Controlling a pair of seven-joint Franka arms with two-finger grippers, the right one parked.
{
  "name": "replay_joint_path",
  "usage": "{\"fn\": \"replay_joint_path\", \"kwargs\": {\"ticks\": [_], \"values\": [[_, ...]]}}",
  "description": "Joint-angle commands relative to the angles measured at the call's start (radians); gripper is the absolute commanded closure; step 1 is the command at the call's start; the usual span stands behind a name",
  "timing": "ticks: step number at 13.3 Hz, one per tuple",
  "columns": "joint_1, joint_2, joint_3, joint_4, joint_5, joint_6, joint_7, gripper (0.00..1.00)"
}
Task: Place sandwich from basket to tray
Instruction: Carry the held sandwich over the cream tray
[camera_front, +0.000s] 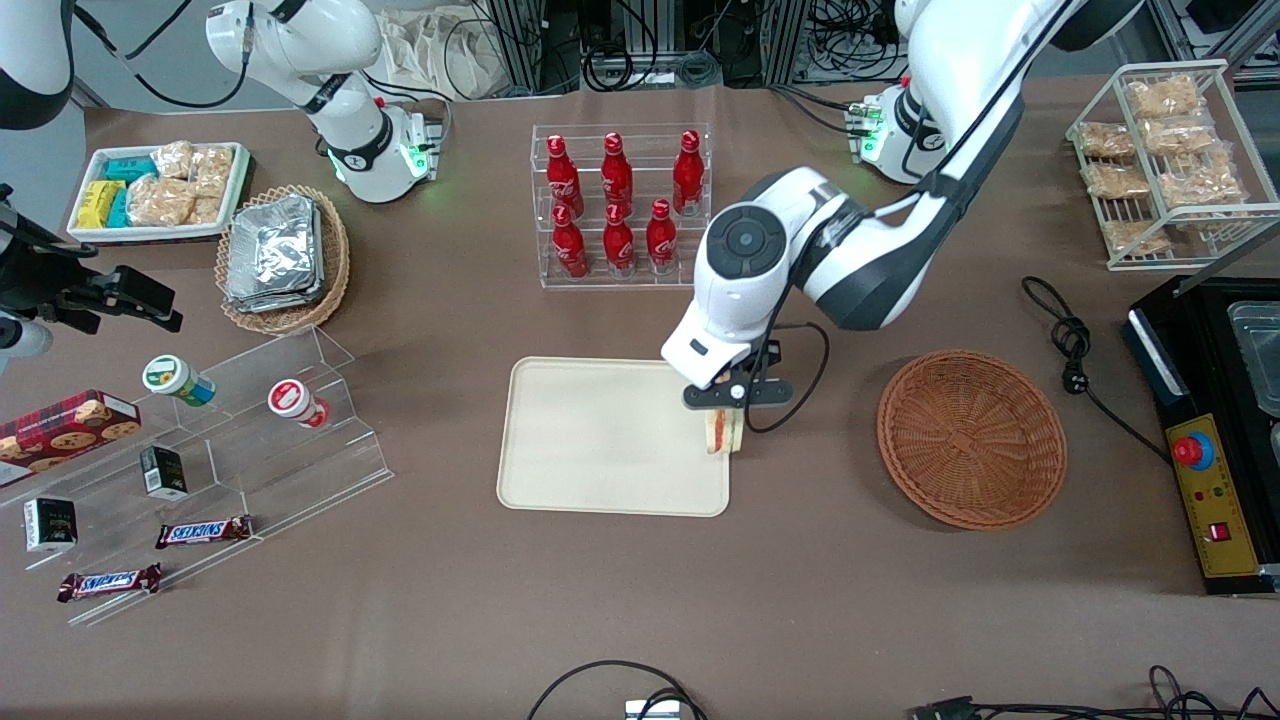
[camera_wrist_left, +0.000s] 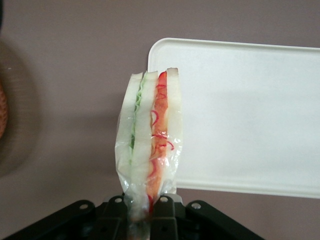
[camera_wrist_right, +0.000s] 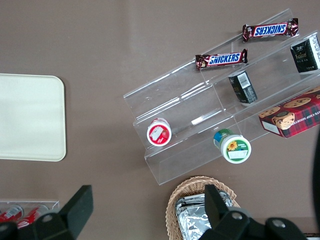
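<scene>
My left gripper (camera_front: 727, 405) hangs over the edge of the cream tray (camera_front: 600, 440) that lies nearest the basket. It is shut on the plastic-wrapped sandwich (camera_front: 725, 432), which dangles below the fingers above the tray's rim. In the left wrist view the sandwich (camera_wrist_left: 150, 145) shows white bread with green and red-orange layers, pinched between the black fingers (camera_wrist_left: 167, 215), with the tray (camera_wrist_left: 245, 115) beside it. The reddish-brown woven basket (camera_front: 970, 437) sits on the table toward the working arm's end and holds nothing.
A clear rack of red cola bottles (camera_front: 620, 205) stands farther from the front camera than the tray. An acrylic stepped stand (camera_front: 230, 450) with cups and candy bars lies toward the parked arm's end. A black cable (camera_front: 1075, 350) and a black appliance (camera_front: 1215, 440) lie past the basket.
</scene>
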Motion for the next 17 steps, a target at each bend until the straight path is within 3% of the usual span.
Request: {"fn": "replay_joint_path", "kwargs": {"ticks": [1, 8, 11, 13, 15, 16, 17], "values": [[-0.039, 0.093, 0.003, 0.047, 0.084, 0.047, -0.057, 1.0], [-0.076, 0.213, 0.007, 0.048, 0.215, 0.15, -0.123, 1.0], [-0.08, 0.248, 0.007, 0.085, 0.224, 0.155, -0.122, 0.99], [-0.08, 0.264, 0.007, 0.091, 0.232, 0.156, -0.117, 0.92], [-0.08, 0.277, 0.007, 0.091, 0.27, 0.156, -0.119, 0.78], [-0.08, 0.279, 0.007, 0.091, 0.27, 0.159, -0.117, 0.59], [-0.08, 0.281, 0.007, 0.091, 0.27, 0.173, -0.123, 0.22]]}}
